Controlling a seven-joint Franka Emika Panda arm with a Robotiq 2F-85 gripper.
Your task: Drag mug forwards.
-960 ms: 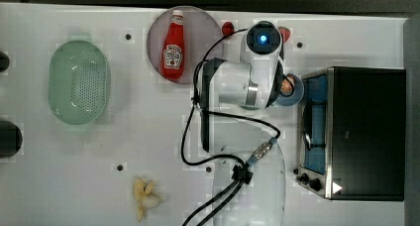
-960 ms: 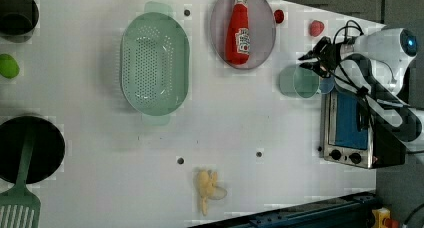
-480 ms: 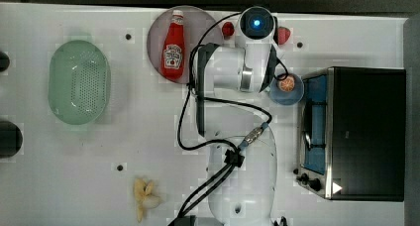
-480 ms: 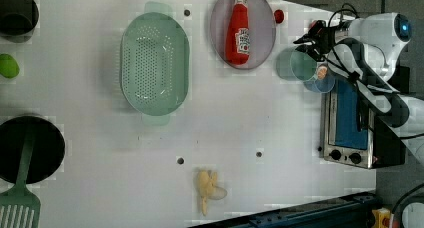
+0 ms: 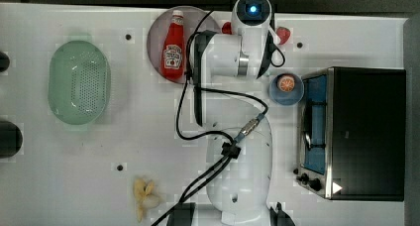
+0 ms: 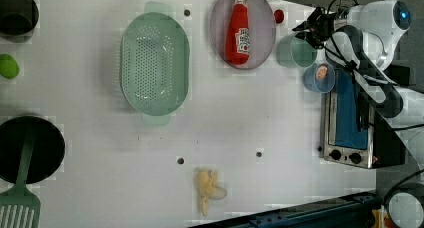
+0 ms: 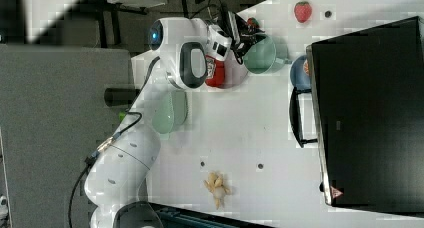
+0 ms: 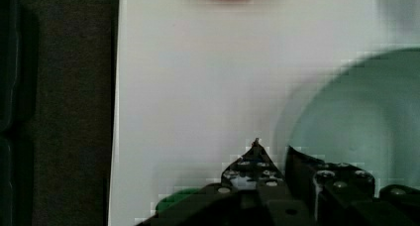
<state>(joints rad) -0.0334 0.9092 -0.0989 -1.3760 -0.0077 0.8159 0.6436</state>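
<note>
Fingers [image 8: 257,169] are seen straddling the mug's [image 6: 295,50] rim, one outside, one inside the wall; they are clamped on it. The gripper [image 6: 314,29] is set at the rim, likely for dragging. The mug stands between the ketchup plate [image 6: 220,48] and the toaster oven [image 6: 350,123], just beside the blue cup [image 6: 320,78].

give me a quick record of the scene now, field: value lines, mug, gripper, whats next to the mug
mug: pale teal mug, upright on the white table, near its far edge
gripper: gripper at the mug's rim; clamped on it
neighbour, left view's left: ketchup bottle lying on a round plate
neighbour, left view's lower right: blue cup holding an orange thing, beside the toaster oven
elsewhere: mint perforated basket
</note>
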